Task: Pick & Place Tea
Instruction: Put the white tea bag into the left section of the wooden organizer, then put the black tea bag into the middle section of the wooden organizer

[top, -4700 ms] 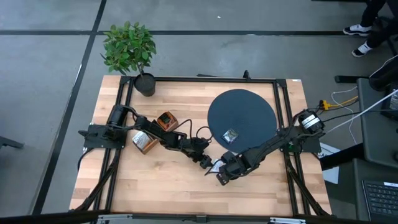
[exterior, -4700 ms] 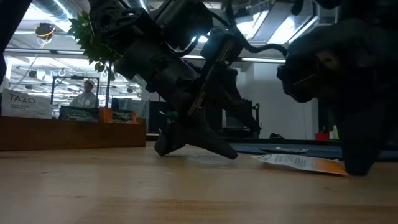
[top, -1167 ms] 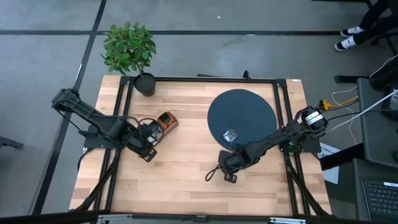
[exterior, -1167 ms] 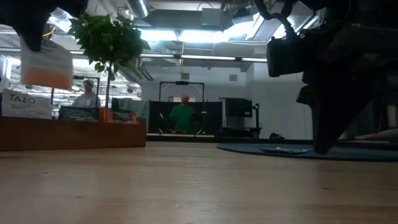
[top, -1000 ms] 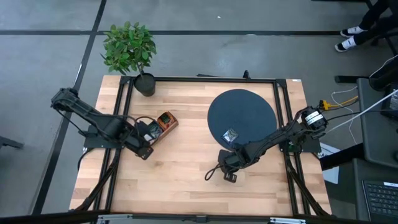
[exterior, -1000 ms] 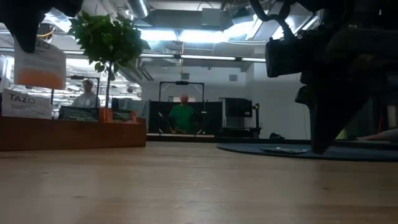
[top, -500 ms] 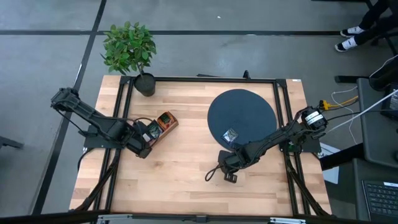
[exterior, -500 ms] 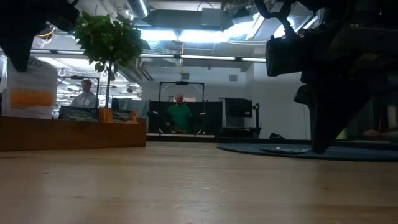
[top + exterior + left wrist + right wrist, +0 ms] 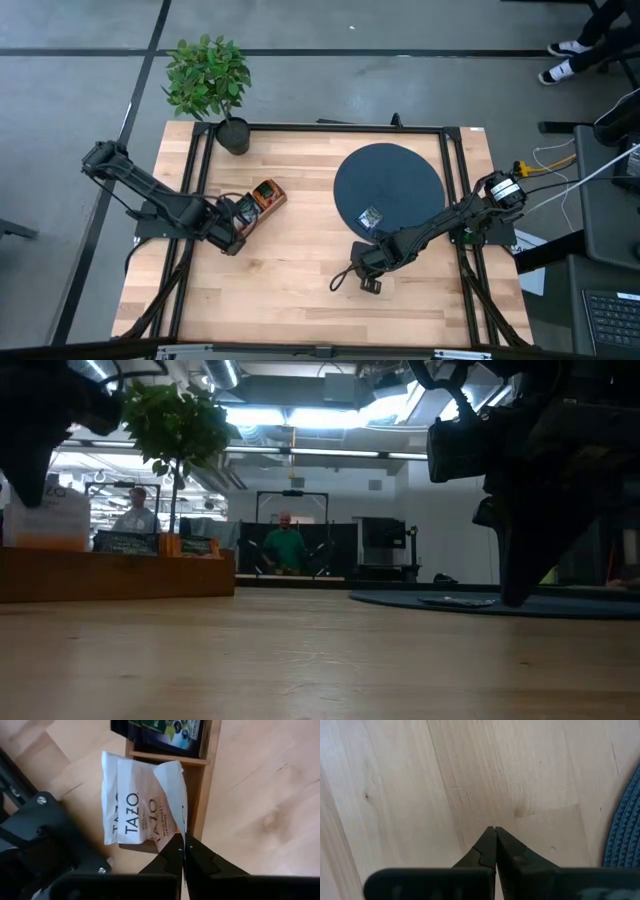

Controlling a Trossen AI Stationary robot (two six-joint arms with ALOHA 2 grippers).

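My left gripper (image 9: pixel 182 842) is shut on a white tea sachet with an orange band (image 9: pixel 130 805). It hangs over the near end of the brown wooden box (image 9: pixel 202 775), at the table's left (image 9: pixel 228 232). Dark sachets (image 9: pixel 160 730) lie inside the box. Whether the hanging sachet (image 9: pixel 45 520) touches the box, I cannot tell. Another sachet (image 9: pixel 371 217) lies flat on the dark round disc (image 9: pixel 400 170). My right gripper (image 9: pixel 494 827) is shut, with nothing between its fingers. It points down at bare wood near the disc's near edge (image 9: pixel 366 283). My left gripper pinches the sachet's upper edge (image 9: pixel 176 827) between its two fingertips. The fingers come from above, pointing down. The sachet hangs below them, bent along one side, its printed face toward the camera.
A potted plant (image 9: pixel 208 80) stands at the table's far left corner. A black frame rail (image 9: pixel 330 127) runs around the tabletop. Bare wood (image 9: pixel 290 270) lies between the two arms. People stand in the room beyond the table (image 9: pixel 285 545).
My left gripper has closed on the sachet and carried it over to the wooden box, where it now hangs from its fingers. My right gripper has turned and shifted a little, and is now still.
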